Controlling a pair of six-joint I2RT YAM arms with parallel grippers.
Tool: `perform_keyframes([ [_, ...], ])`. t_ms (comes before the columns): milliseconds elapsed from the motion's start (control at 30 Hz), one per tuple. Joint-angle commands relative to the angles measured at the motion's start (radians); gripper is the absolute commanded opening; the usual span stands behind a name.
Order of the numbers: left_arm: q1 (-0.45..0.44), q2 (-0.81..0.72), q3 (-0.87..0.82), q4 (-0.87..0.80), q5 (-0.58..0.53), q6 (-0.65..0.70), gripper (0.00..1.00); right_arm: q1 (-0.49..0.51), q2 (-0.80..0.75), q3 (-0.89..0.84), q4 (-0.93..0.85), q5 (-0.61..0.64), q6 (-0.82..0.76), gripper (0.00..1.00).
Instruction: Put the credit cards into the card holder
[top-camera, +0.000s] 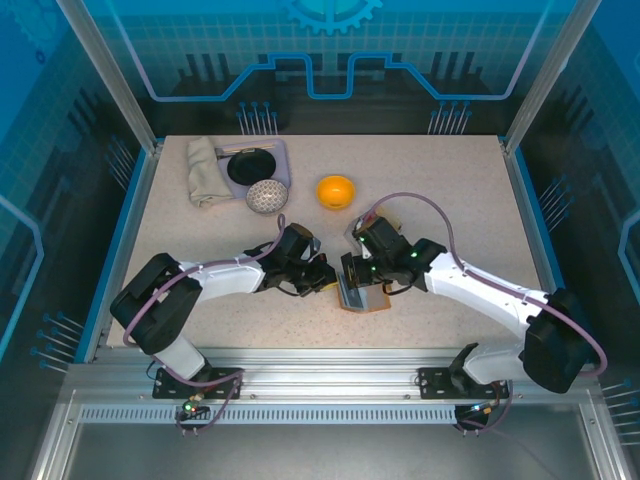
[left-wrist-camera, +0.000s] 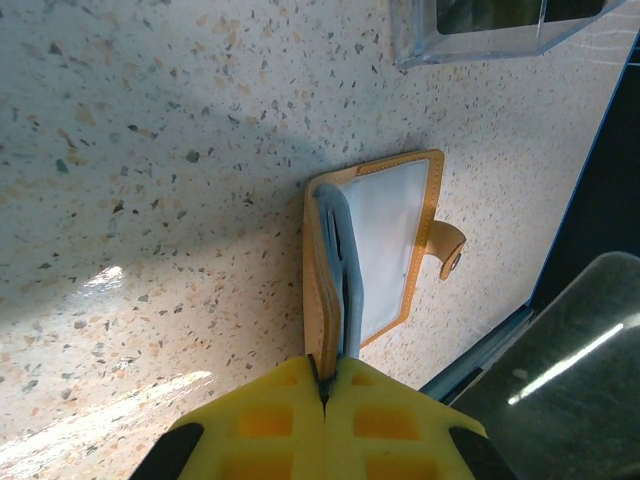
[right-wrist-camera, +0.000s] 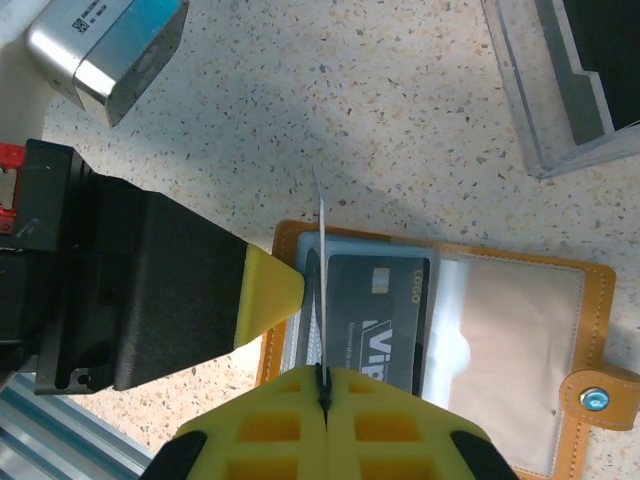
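Both pinch: left gripper (left-wrist-camera: 322, 385) the tan leather card holder (left-wrist-camera: 385, 235), right gripper (right-wrist-camera: 322, 385) a thin pale card (right-wrist-camera: 321, 240).

The card holder (top-camera: 368, 303) lies centre-near, a credit card (right-wrist-camera: 322, 290) on edge over it; behind, a bowl (top-camera: 335, 190), then leftward a ball (top-camera: 266, 196), tray (top-camera: 283, 150) and cloth (top-camera: 205, 170).

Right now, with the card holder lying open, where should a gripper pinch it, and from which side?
Pinch the cover edge of the card holder opposite its snap tab, coming in low from that side. The thin leather there fits a two-finger pinch and leaves the pockets uncovered; the left gripper is shut on it.
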Motion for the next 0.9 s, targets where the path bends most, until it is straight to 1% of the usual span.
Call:
perform_keyframes([
  [0,-0.004,0.005,-0.018,0.034,-0.003,-0.023,0.00,0.021,0.004,-0.015,0.030,0.081,0.062,0.00],
  [200,-0.004,0.009,-0.018,0.041,-0.002,-0.029,0.00,0.038,0.017,-0.046,0.070,0.033,0.098,0.00],
  [333,-0.005,0.010,-0.022,0.051,0.002,-0.034,0.00,0.047,0.023,-0.053,0.088,0.034,0.118,0.00],
  [467,-0.005,0.009,-0.029,0.060,0.002,-0.041,0.00,0.054,0.033,-0.053,0.079,0.060,0.121,0.00],
  [733,-0.004,0.007,-0.031,0.055,0.002,-0.040,0.00,0.071,0.048,-0.025,-0.031,0.191,0.092,0.00],
  [867,-0.004,0.009,-0.032,0.049,0.002,-0.036,0.00,0.074,0.039,-0.012,-0.073,0.232,0.077,0.00],
])
